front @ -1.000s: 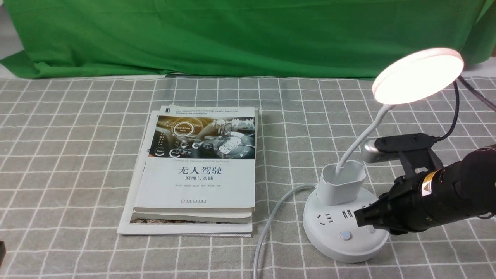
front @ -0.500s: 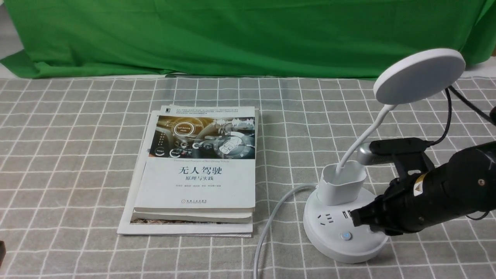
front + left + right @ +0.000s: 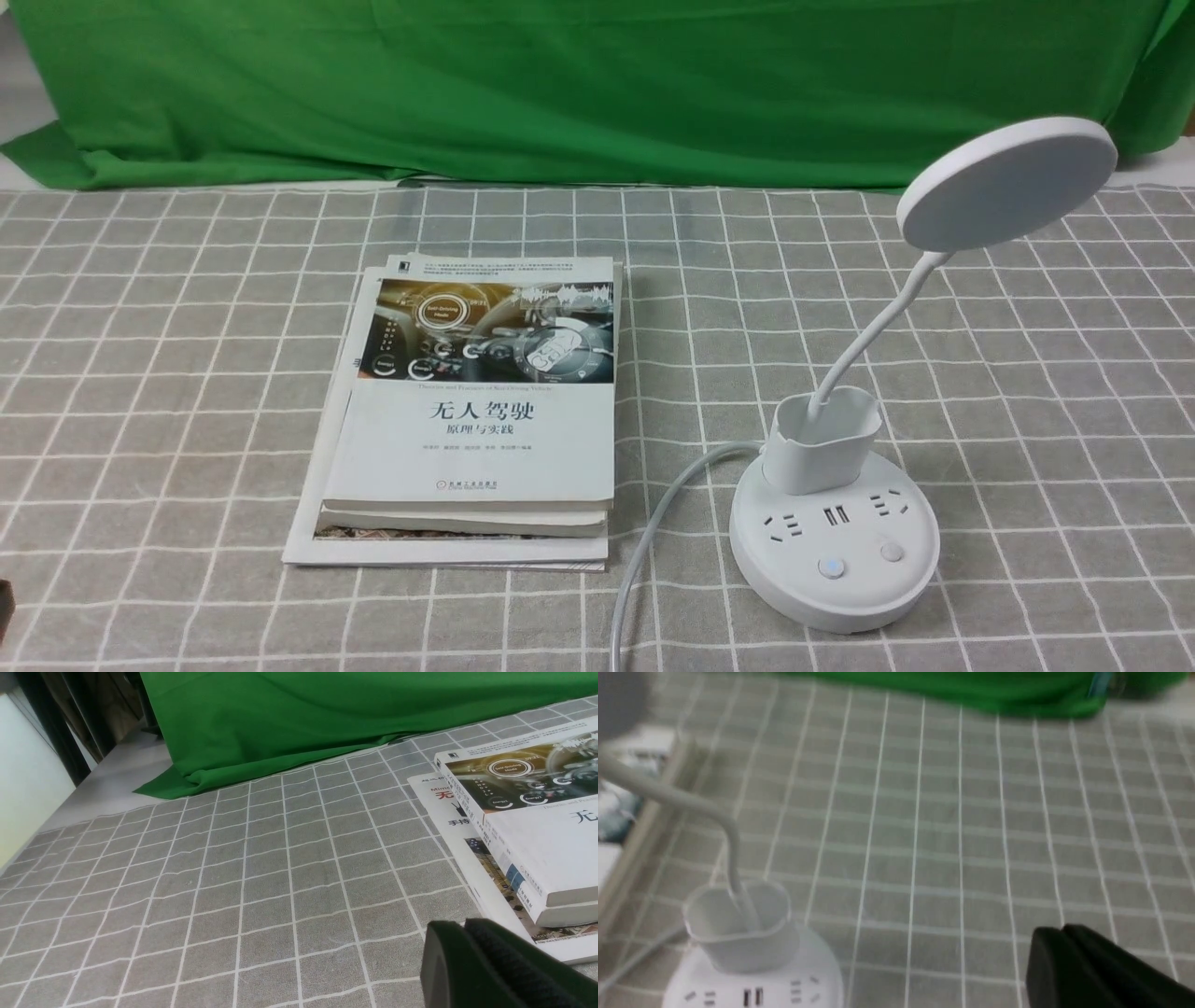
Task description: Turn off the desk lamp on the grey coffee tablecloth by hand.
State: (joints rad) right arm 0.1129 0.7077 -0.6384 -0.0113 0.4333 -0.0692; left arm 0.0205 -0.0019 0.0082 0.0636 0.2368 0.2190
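Observation:
The white desk lamp (image 3: 834, 551) stands at the right on the grey coffee tablecloth (image 3: 168, 373). Its round disc head (image 3: 1006, 183) is dark, not lit. Two buttons show on the round base, and its white cord (image 3: 653, 532) runs off the front. The hand is out of the front view. In the right wrist view my right gripper (image 3: 1059, 935) is shut and empty, away from the lamp's cup holder (image 3: 738, 924) and base. In the left wrist view my left gripper (image 3: 460, 928) is shut and empty, well above the cloth beside the books.
A stack of books (image 3: 476, 411) lies at the middle of the cloth, left of the lamp; it also shows in the left wrist view (image 3: 532, 826). A green backdrop cloth (image 3: 579, 84) hangs along the far edge.
The lamp head went from lit to dark. My right arm, which was at the base's buttons, has drawn back out of the front view to the right.

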